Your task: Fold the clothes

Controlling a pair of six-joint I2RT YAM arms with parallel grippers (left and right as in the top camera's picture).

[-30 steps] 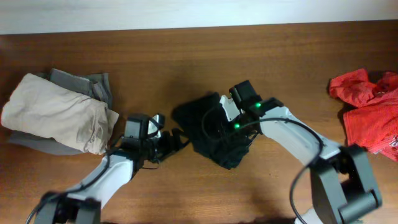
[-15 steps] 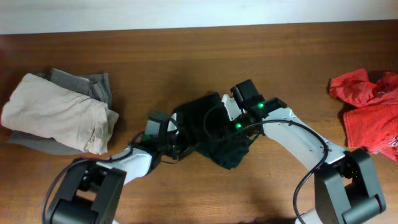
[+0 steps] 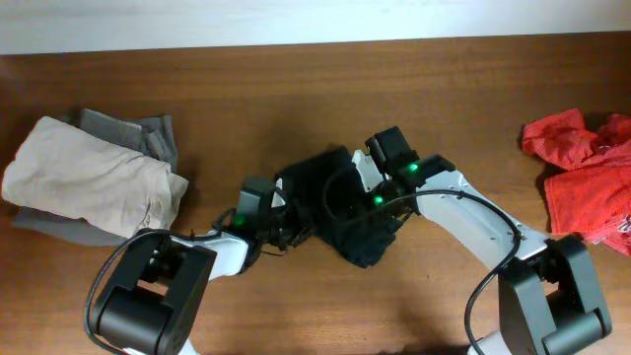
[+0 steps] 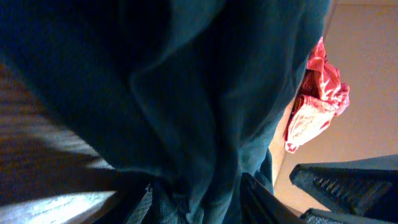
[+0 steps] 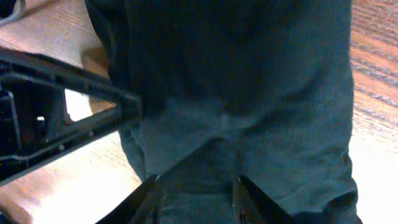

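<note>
The clothes [image 3: 335,202], a black T-shirt, lie bunched in a heap at the middle of the table. My left gripper [image 3: 286,229] is at the heap's left edge. In the left wrist view dark fabric [image 4: 186,93] fills the frame and a fold sits loose between the part-open fingers of the left gripper [image 4: 199,205]. My right gripper [image 3: 367,207] is on the heap's right side. In the right wrist view the right gripper [image 5: 199,202] is part open over the fabric [image 5: 249,81].
A beige garment [image 3: 89,182] lies on a grey one [image 3: 138,133] at the far left. A bright red garment [image 3: 587,182] lies at the far right, also visible in the left wrist view [image 4: 314,99]. The two arms are close together over the heap.
My left arm has slid right, up to the shirt's left edge, and its jaws have gone from wide open to part open around the fabric. The right arm has hardly moved.
</note>
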